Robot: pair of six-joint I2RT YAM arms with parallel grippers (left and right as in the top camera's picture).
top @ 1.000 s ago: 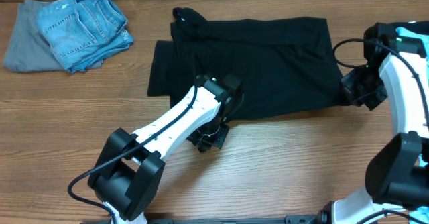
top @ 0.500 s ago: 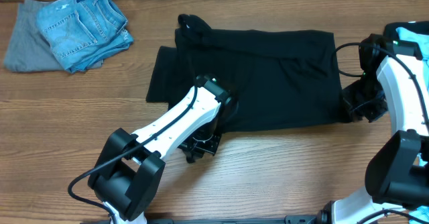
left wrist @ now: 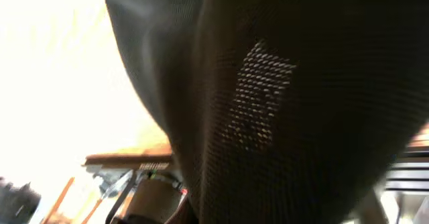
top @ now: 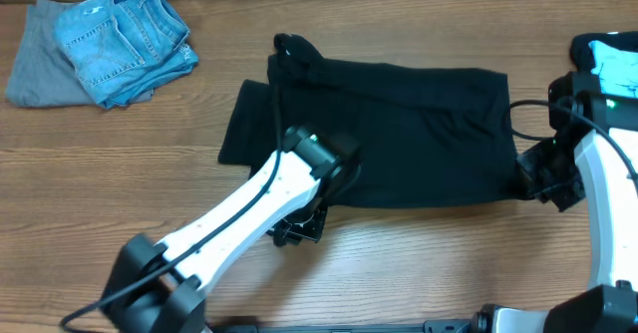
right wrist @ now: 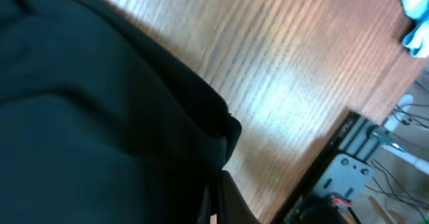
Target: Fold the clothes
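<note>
The clothes (top: 419,134), a plain black garment, lie spread across the middle of the wooden table. My left gripper (top: 299,225) is at the garment's front edge, shut on the hem. In the left wrist view the black weave (left wrist: 281,103) hangs right over the lens and hides the fingers. My right gripper (top: 533,178) is at the front right corner of the clothes. In the right wrist view it (right wrist: 216,200) is shut on that black corner (right wrist: 87,117), well above the bare wood.
Folded light blue jeans (top: 125,39) lie on a grey cloth (top: 35,69) at the back left. A light blue object (top: 613,64) sits at the right edge by the right arm. Bare wooden table (top: 429,263) runs along the front.
Both grippers have moved towards the front, the right one also to the right. The black garment has slid with them, its right edge now farther right and its front edge nearer the front.
</note>
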